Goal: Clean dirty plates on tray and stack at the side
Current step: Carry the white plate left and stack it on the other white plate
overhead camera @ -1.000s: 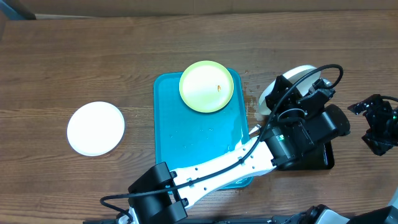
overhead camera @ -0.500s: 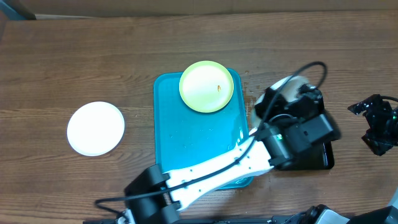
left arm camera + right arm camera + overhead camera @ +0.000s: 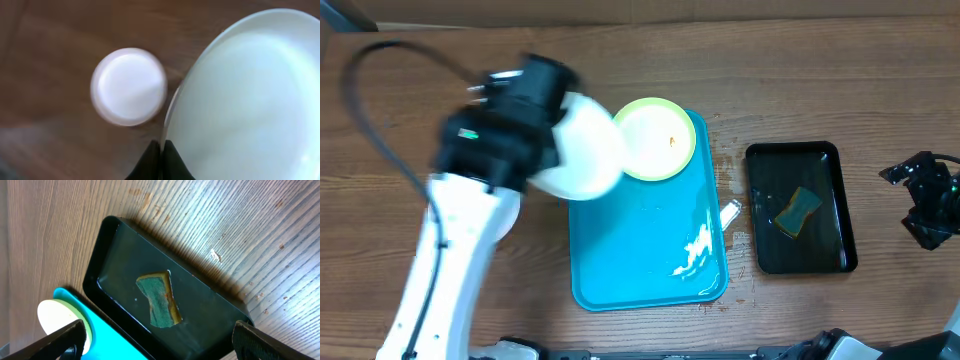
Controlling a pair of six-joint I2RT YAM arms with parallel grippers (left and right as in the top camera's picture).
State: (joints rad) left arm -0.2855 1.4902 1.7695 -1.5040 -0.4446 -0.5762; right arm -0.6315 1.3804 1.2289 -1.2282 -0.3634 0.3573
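My left gripper [image 3: 548, 150] is shut on the rim of a white plate [image 3: 585, 148] and holds it in the air over the turquoise tray's [image 3: 640, 250] far left corner. In the left wrist view the held plate [image 3: 250, 95] fills the right side, with the fingertips [image 3: 162, 146] pinched on its edge. A second white plate [image 3: 129, 86] lies on the wood below; overhead, my arm hides it. The yellow-green plate [image 3: 658, 138], with an orange speck, sits at the tray's far end. My right gripper [image 3: 923, 200] is open and empty at the right edge.
A black tray [image 3: 800, 207] holding a green-and-yellow sponge [image 3: 798, 210] stands right of the turquoise tray; both also show in the right wrist view [image 3: 210, 310], [image 3: 159, 301]. Wet streaks and foam [image 3: 695, 248] lie on the turquoise tray. Drips mark the wood between the trays.
My left arm has swung from over the black tray leftward across the turquoise tray, carrying the white plate. The black tray and sponge are now uncovered. The right arm has not moved.
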